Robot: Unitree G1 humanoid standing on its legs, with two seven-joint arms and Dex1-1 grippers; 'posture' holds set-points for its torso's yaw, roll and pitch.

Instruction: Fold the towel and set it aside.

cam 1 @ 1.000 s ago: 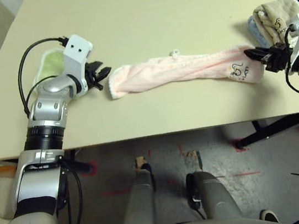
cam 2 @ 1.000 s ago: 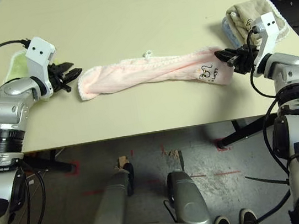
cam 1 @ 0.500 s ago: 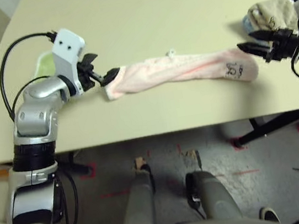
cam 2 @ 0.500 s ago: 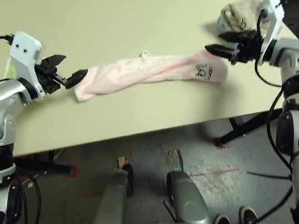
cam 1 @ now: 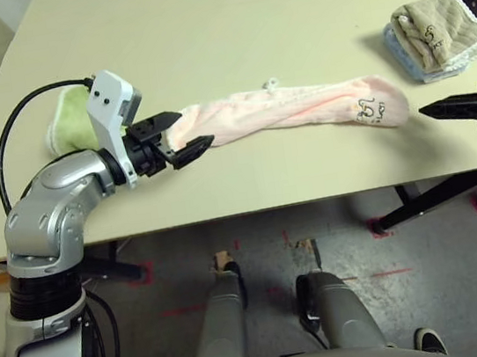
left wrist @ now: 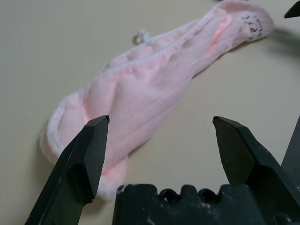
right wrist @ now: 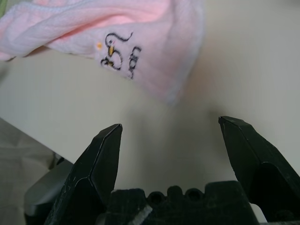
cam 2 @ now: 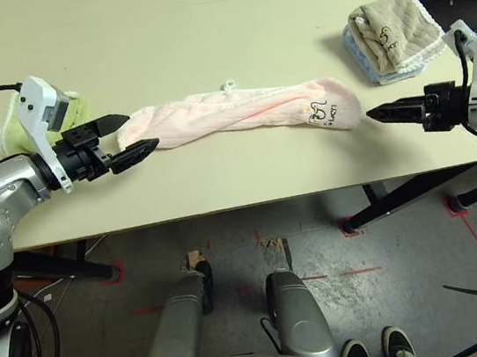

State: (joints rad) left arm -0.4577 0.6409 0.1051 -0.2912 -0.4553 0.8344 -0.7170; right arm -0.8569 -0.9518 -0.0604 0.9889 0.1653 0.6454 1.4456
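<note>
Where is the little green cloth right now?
In the left eye view, the green cloth lies at the table's left, just beyond the robot's left arm.

Towel (cam 2: 238, 113) across the table (cam 2: 220, 176) — green cloth (cam 2: 70, 116) left, folded stack (cam 2: 392, 37) right

My arms (cam 1: 45, 228) are silver with black ribbed joint bands. Thin black cables (cam 1: 8, 131) loop off white wrist brackets (cam 1: 107, 117).
</note>
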